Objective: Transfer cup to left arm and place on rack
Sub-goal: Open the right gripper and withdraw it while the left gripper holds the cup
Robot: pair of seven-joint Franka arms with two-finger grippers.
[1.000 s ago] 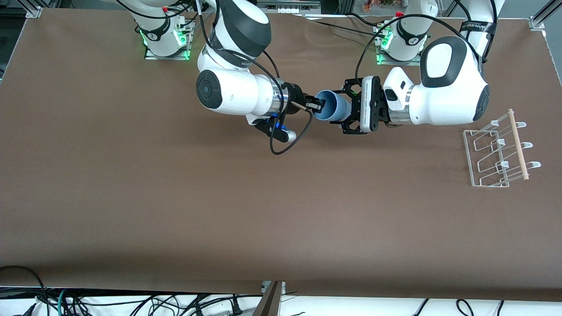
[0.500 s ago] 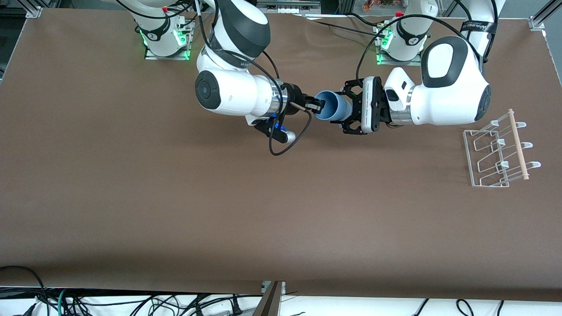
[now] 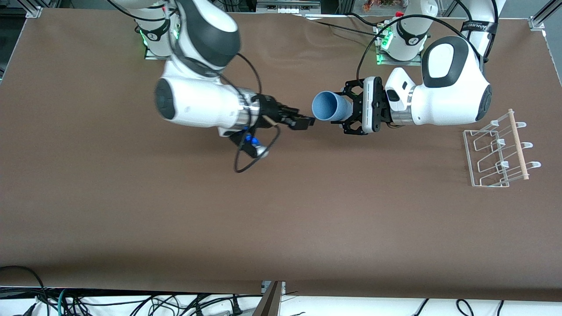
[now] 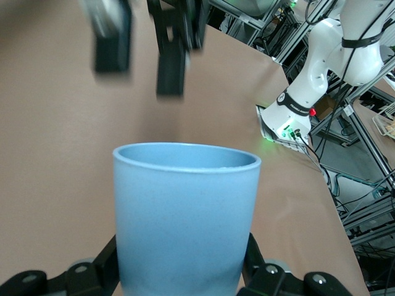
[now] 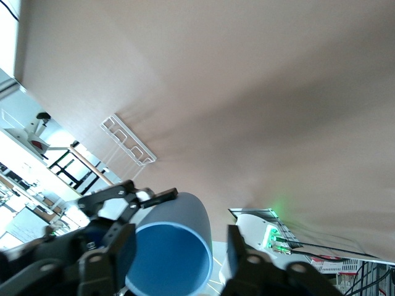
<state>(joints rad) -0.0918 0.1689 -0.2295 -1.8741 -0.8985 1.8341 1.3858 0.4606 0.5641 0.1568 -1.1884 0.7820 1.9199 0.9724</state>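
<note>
The light-blue cup [image 3: 327, 106] lies sideways in the air over the table's middle, its mouth toward the right arm. My left gripper [image 3: 344, 109] is shut on the cup's lower body. In the left wrist view the cup [image 4: 185, 216] sits between that gripper's [image 4: 183, 274] black fingers [image 4: 102, 268]. My right gripper [image 3: 306, 122] is open and empty, a short gap from the cup's rim. In the right wrist view the cup's mouth [image 5: 170, 262] shows between its open fingers [image 5: 105, 259]. The rack [image 3: 500, 149] stands empty at the left arm's end, also in the right wrist view [image 5: 126, 139].
Both arm bases [image 3: 164, 37] [image 3: 401, 41] stand along the table edge farthest from the front camera. A black cable loop [image 3: 250, 160] hangs under the right wrist. The brown table [image 3: 263, 210] is bare nearer the front camera.
My right gripper has opened, let go of the cup's rim and pulled back toward the right arm's end. The cup stays in my left gripper, which has hardly moved.
</note>
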